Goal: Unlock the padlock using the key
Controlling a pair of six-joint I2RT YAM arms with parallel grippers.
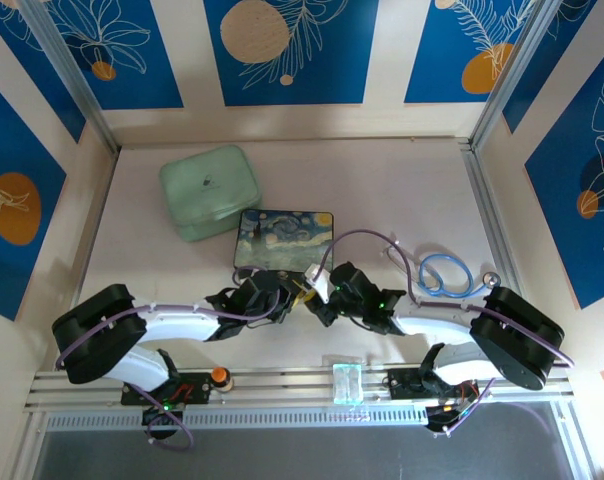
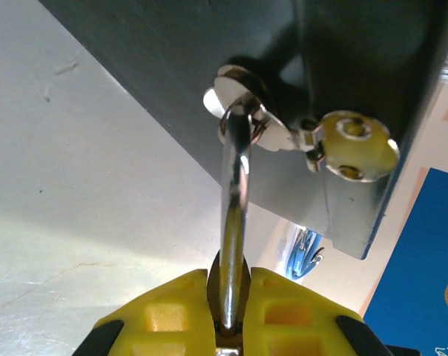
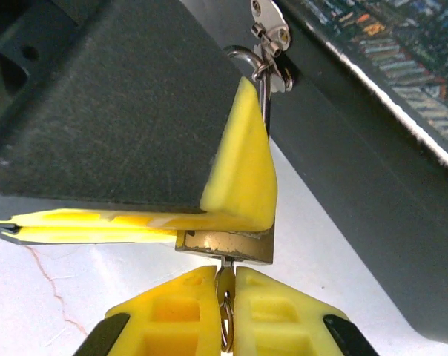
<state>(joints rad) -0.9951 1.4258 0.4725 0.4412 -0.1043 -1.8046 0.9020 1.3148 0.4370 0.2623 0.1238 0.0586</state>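
Observation:
The padlock hangs by its silver shackle (image 2: 235, 193) from the metal clasp (image 2: 283, 137) on the front of the painted box (image 1: 284, 238). My left gripper (image 2: 230, 278) is shut on the padlock, and the shackle rises from between its yellow fingers. From the right wrist, the brass padlock body (image 3: 224, 247) sits under a left finger (image 3: 242, 178). My right gripper (image 3: 224, 274) is shut on the small silvery key (image 3: 224, 285), whose blade enters the underside of the body. Both grippers meet at the box's front edge (image 1: 304, 288).
A pale green case (image 1: 210, 190) lies behind and left of the box. A blue-tubed stethoscope (image 1: 444, 275) is coiled to the right. An orange knob (image 1: 220, 376) and a clear block (image 1: 347, 380) sit on the front rail.

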